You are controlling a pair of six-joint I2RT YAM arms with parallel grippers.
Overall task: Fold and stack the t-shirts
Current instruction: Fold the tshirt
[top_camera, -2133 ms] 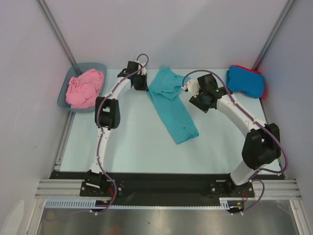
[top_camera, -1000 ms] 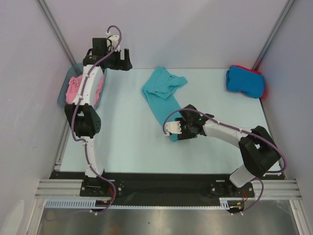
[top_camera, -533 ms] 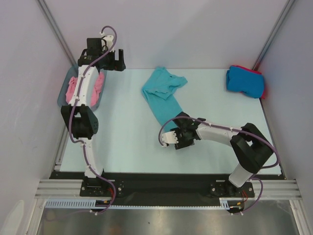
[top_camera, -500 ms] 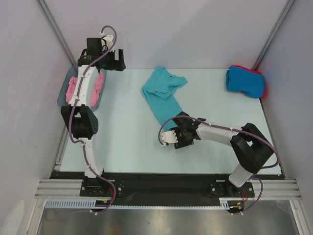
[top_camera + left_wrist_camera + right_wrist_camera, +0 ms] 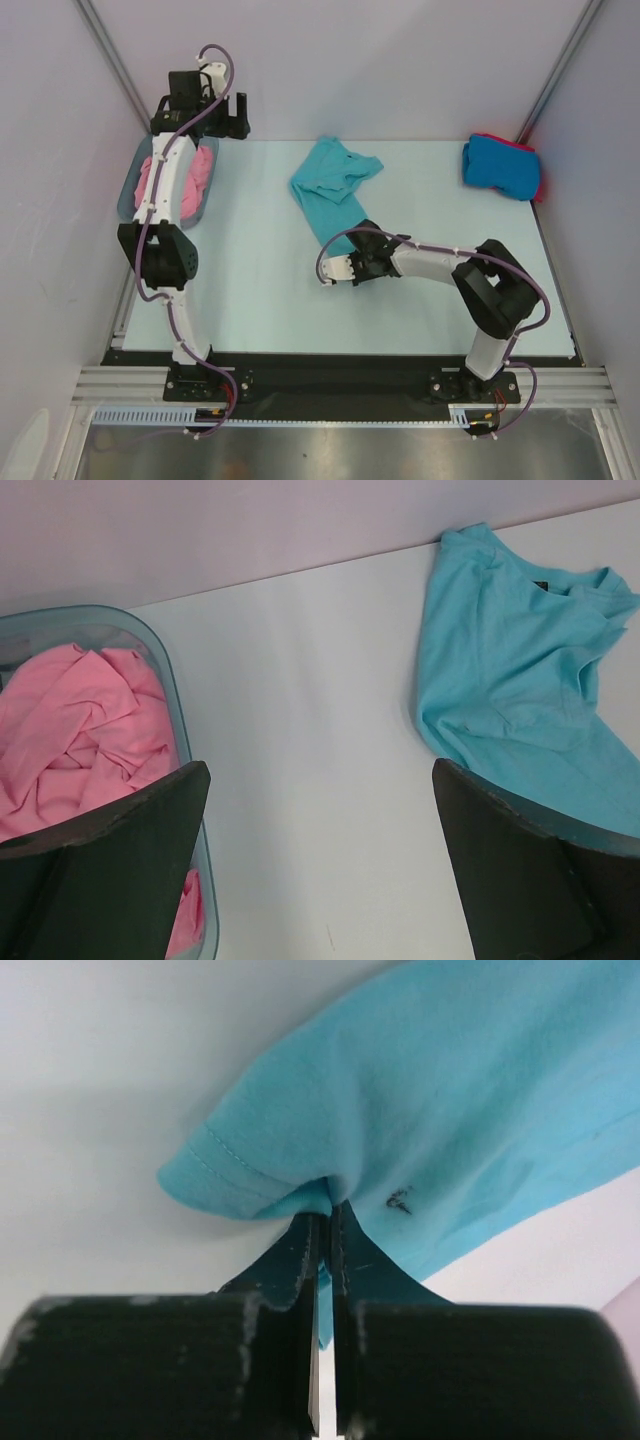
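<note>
Right wrist view: right gripper (image 5: 322, 1215) clamped on the hem of the teal t-shirt (image 5: 450, 1080), which lies mid-table toward 12 o'clock. Left gripper (image 5: 320, 780) spread wide, holding nothing, near the tub (image 5: 172, 695) with the pink t-shirt (image 5: 80, 730) at 10 o'clock.

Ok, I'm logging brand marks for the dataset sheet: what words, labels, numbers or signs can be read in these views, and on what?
No text is legible in any view.
teal t-shirt: small dark mark near its hem, too blurred to read.
Same shirt, left wrist view: dark tag at the collar, too small to read.
pink t-shirt, tub, bright blue t-shirt: no print visible.
</note>
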